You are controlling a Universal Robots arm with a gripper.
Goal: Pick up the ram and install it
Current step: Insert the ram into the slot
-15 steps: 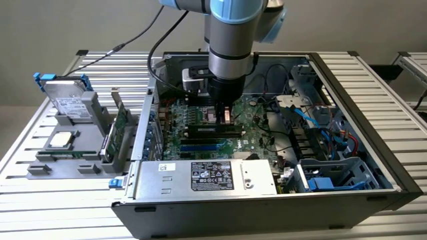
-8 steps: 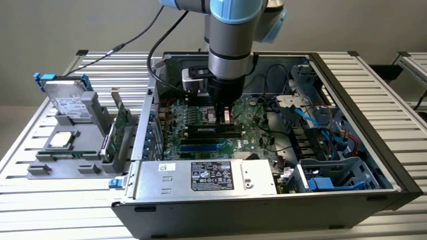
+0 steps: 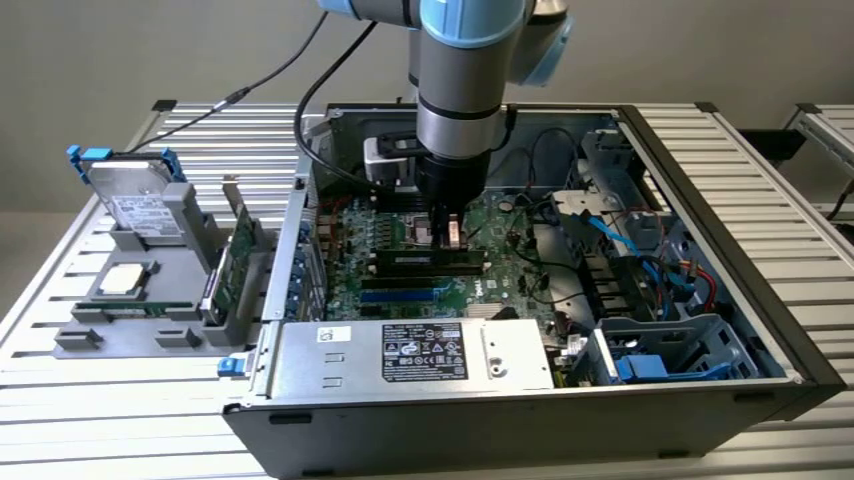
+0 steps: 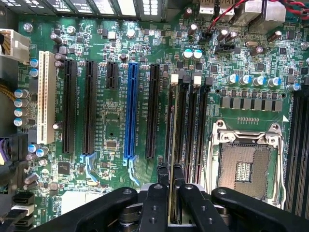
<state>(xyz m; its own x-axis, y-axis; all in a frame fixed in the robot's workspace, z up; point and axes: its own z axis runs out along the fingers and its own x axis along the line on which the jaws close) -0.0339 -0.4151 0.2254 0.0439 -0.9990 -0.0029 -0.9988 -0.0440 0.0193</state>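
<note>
A: What crowds it?
B: Gripper [image 3: 449,238] clenched on ram [image 4: 172,203], mid-board at the slots [image 4: 200,125]. Socket [image 4: 244,166] beside; cables [image 3: 617,235] at the exterior view's right.
A: Room?
B: Case [image 3: 714,215] walls both sides; open above.

Arm [image 3: 461,70] vertical, wrist pointing straight down. Gripper [image 3: 449,232] low, fingers [image 4: 163,176] pinched nearly together on the ram [image 4: 172,205].
</note>
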